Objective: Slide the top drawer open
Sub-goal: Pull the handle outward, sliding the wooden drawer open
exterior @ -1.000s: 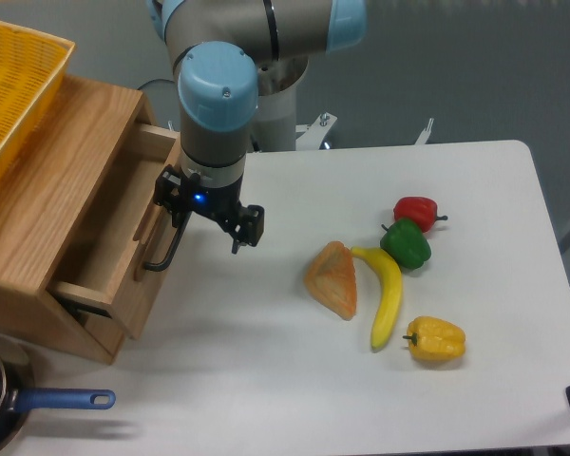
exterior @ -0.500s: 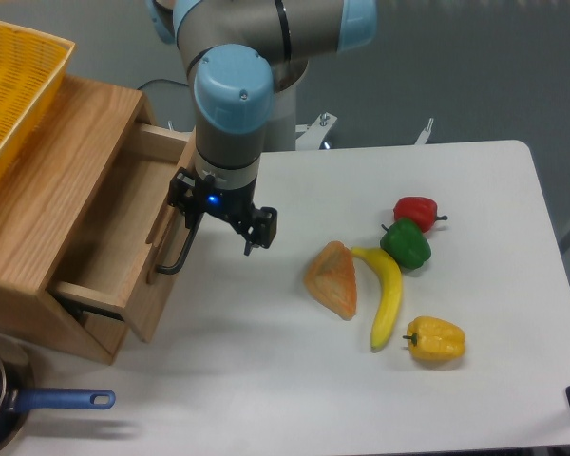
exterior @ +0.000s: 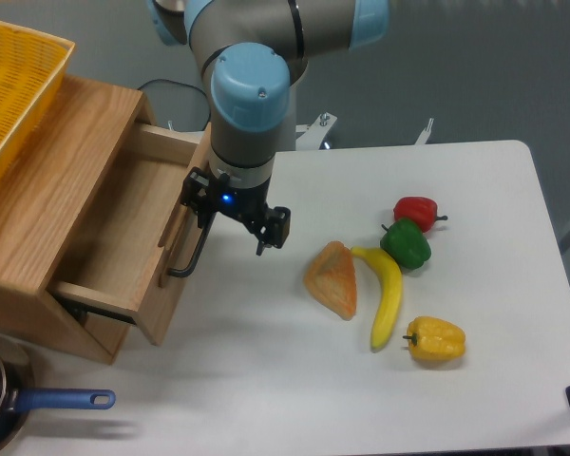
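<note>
Camera view: drawer [exterior: 123,237] pulled well out of the cabinet [exterior: 38,228] at left of the tabletop [exterior: 294,389], front facing right toward the croissant [exterior: 332,279], long axis running near to far, black handle [exterior: 190,255] along it. Gripper [exterior: 236,228] pointing down at the handle's far end, fingers spread, one finger behind the bar, the other [exterior: 275,231] clear on the right.

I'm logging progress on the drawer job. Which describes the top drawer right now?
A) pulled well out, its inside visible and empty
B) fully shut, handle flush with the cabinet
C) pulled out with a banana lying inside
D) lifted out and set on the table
A: the top drawer juts out from the cabinet, showing only its bare wooden floor, with the hand at its black handle.
</note>
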